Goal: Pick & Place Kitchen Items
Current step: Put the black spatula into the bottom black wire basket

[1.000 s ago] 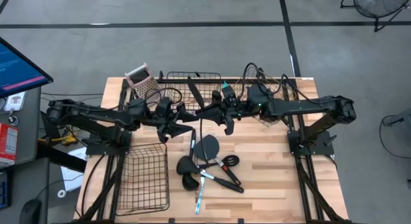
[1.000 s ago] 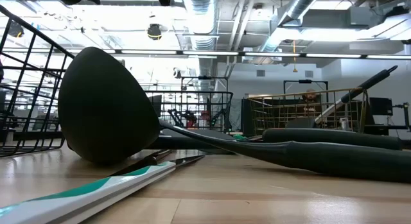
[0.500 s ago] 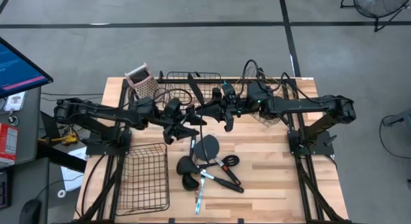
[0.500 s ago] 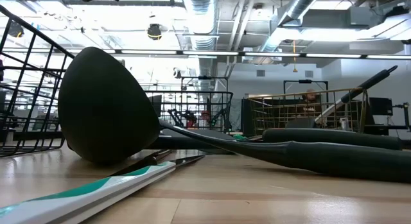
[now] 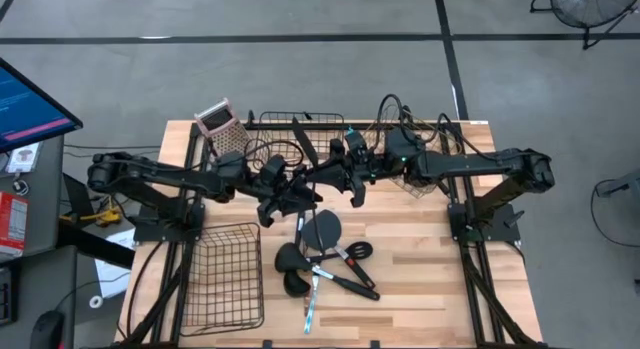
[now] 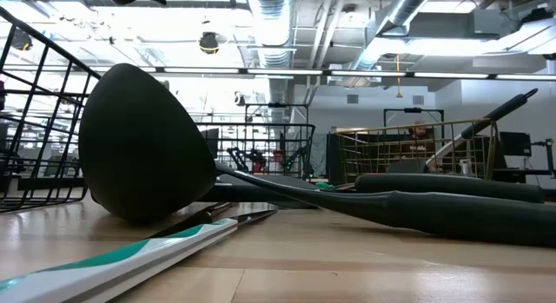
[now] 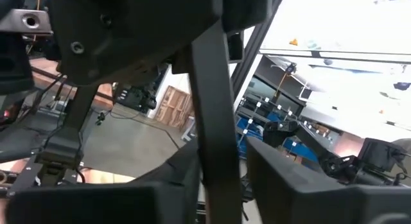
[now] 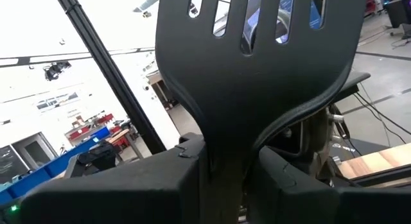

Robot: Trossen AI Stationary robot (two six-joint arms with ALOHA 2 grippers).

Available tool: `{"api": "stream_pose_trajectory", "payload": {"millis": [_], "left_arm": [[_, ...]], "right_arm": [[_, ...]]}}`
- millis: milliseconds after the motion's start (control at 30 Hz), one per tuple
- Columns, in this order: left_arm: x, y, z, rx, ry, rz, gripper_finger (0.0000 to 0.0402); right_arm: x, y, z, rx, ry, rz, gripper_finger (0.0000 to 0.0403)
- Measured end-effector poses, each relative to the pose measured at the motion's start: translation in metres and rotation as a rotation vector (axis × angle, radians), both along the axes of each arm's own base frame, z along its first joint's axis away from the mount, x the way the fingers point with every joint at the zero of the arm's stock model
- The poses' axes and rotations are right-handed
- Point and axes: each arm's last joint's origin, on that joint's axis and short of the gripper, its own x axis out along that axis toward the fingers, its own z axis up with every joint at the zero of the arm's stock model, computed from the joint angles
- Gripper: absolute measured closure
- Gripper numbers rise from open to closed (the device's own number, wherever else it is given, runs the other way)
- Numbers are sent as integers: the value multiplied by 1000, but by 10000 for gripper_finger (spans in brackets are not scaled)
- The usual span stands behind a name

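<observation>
A black slotted spatula (image 8: 257, 70) hangs above the table's middle, between my two grippers. My right gripper (image 5: 332, 175) reaches in from the right and is shut on it. My left gripper (image 5: 300, 194) reaches in from the left and is closing on its handle (image 7: 215, 121). Below them, other black utensils (image 5: 325, 254) lie in a loose pile on the wooden table (image 5: 420, 279). Among them are a ladle (image 6: 143, 147) resting on its bowl and a teal-and-white handled one (image 6: 130, 260). My left gripper has the spatula's straight handle (image 7: 217, 166) between its two fingers, coming about level from the table's left. The fingers lie across the handle, which is lifted clear of the table. My right gripper pinches the spatula's narrow neck (image 8: 225, 156) just under the slotted head, coming about level from the table's right. The head stands up beyond the fingers, clear of the table.
A wire mesh basket (image 5: 225, 274) lies at the near left. Another wire basket (image 5: 290, 134) and a brass-coloured one (image 5: 420, 159) stand along the far edge, with a pink-topped grater (image 5: 218, 122) at the far left. Bare wood shows at the near right.
My left gripper has moved toward the table's right, up to the spatula that my right gripper holds, and is closing on its handle. My right gripper and the spatula have kept still.
</observation>
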Motion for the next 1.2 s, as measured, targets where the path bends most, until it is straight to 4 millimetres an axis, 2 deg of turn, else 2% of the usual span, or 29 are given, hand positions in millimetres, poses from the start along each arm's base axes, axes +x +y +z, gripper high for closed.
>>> {"api": "stream_pose_trajectory", "payload": {"millis": [133, 333, 567, 800, 900, 1200], "left_arm": [[0, 0, 0, 4, 1, -2, 364], [0, 0, 0, 10, -1, -1, 364], [-1, 0, 1, 28, -20, 9, 364], [-2, 0, 2, 28, -28, 27, 365], [-3, 1, 4, 31, -35, 38, 398], [-3, 5, 4, 36, -39, 54, 399]], "right_arm": [[0, 1, 0, -5, -1, 4, 338], [0, 3, 0, -5, 1, 10, 338], [0, 3, -1, 17, 13, 14, 283], [-1, 2, 0, 20, 9, 10, 276], [-3, -1, 3, 18, -6, 10, 276], [-3, -8, 4, 29, -14, 4, 238]]}}
